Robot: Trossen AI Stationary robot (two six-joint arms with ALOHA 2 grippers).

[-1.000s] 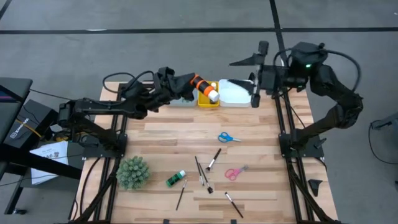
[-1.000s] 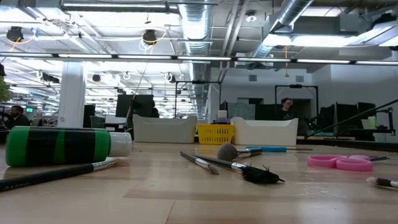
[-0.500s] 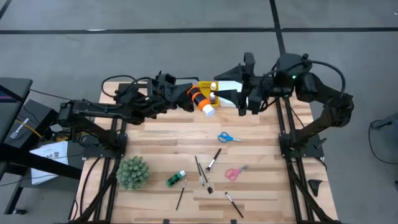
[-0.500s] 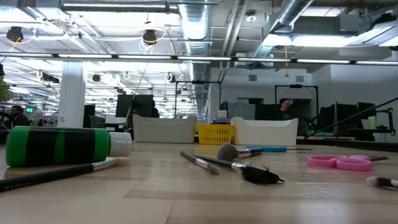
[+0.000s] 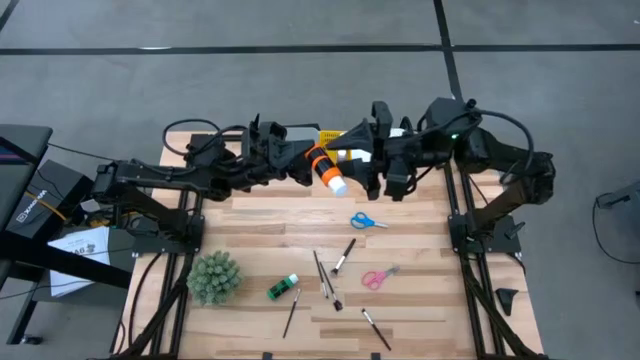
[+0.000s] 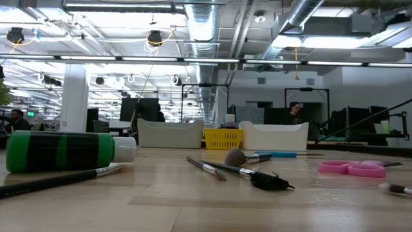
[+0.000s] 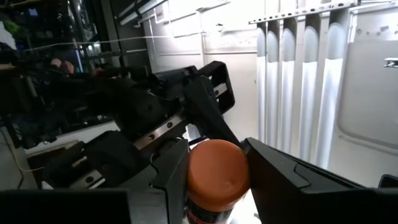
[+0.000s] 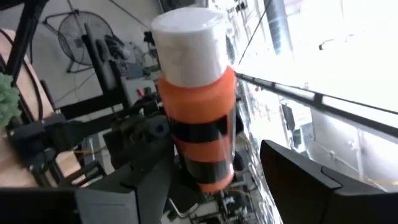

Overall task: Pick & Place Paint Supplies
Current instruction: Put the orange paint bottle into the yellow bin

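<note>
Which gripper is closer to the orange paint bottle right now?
Left. The left gripper is shut on the orange paint bottle, holding it above the table's far edge. The right gripper is open, its fingers pointing at the bottle's body, not gripping.

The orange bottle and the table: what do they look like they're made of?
The orange bottle looks like smooth plastic: a glossy orange body with a black label band and a matte white cap. The left gripper holds it. The table looks like wood, with pale planks showing grain and seams.
</note>
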